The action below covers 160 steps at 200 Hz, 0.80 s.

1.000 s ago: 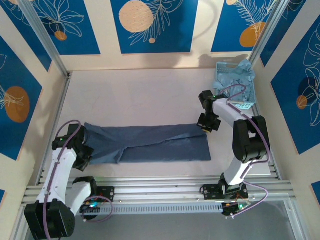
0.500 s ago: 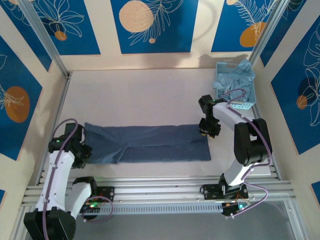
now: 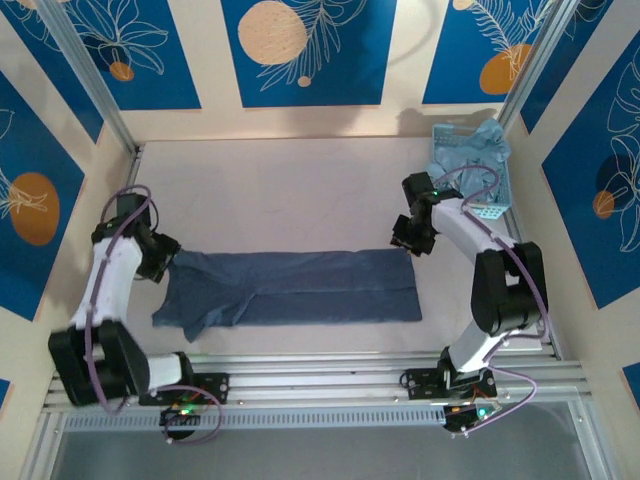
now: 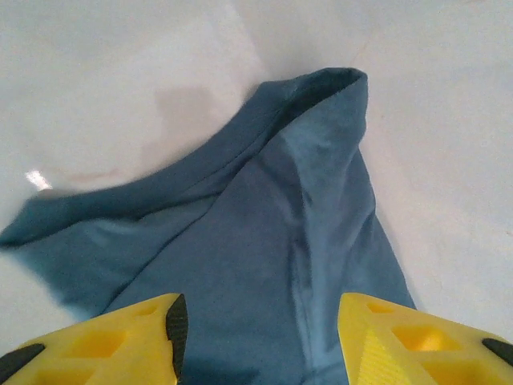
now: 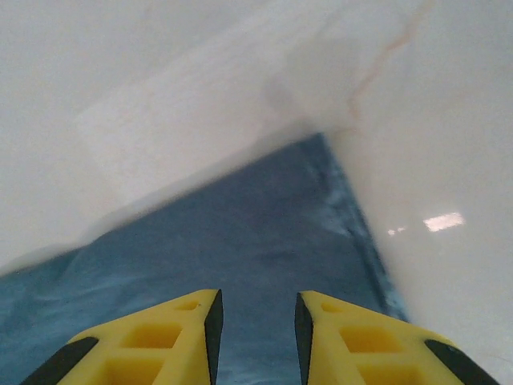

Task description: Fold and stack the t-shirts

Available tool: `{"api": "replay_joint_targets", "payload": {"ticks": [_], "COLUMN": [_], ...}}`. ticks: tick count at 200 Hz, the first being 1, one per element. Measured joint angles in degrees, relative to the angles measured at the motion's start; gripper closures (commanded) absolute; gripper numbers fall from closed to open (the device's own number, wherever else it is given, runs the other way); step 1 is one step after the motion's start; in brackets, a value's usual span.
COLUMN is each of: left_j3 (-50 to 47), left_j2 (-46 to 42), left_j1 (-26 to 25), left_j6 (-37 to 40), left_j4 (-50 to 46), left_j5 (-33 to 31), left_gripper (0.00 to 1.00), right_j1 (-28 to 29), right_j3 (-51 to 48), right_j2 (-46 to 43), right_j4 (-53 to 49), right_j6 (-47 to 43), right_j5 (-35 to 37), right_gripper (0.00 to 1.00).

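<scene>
A dark slate-blue t-shirt (image 3: 300, 290) lies folded into a long strip across the near half of the white table (image 3: 280, 190), just beyond the bases of two robot arms. At the strip's left end, where the cloth bunches and widens, the left pincer (image 4: 260, 305) hangs well above the fabric, its yellow fingers (image 4: 104, 341) spread wide with rumpled cloth lying between and beyond them; it holds nothing that can be seen. At the strip's far right corner, the right pincer (image 5: 256, 301) sits above the shirt's edge, its fingers a narrow gap apart, with flat blue cloth showing through the gap and the corner just ahead of the tips. Nothing appears pinched there. Farther back, in the far right corner of the table, a light blue perforated basket (image 3: 488, 212) holds crumpled paler blue shirts (image 3: 475, 150).
</scene>
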Motion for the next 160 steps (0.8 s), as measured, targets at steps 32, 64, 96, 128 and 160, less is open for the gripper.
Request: {"api": "replay_joint_targets", "payload": {"ticks": [32,64,96,128,160], "left_j3": [1.46,5.66,8.15,8.20,10.64], "left_j2": [10.10,17.18,22.62,24.92,29.11], "left_j1": [2.38,2.89,3.02,3.28,3.63], "left_j6": [3.98,7.72,9.66,10.62,11.41], "left_j4": [6.64,9.40,9.05,8.50,8.57], "left_j5": [5.14,6.91,4.94,2.80,3.08], "left_gripper": [0.46,0.56,0.59,0.71,0.82], "right_j1": [0.04,0.04,0.04,-0.28,-1.79], "right_j3": [2.51,6.86,9.38,10.84,15.23], "right_j2": [6.45,12.26,16.35,18.60,21.84], "right_j4": [1.64,1.01,-0.81,-3.54,-6.36], "right_j6": [-1.86,-1.81,-0.04,2.64,4.48], "right_j5": [-4.44,-7.23,-7.58,-7.58,-7.80], "right_gripper": [0.63,0.63,0.64,0.72,0.79]}}
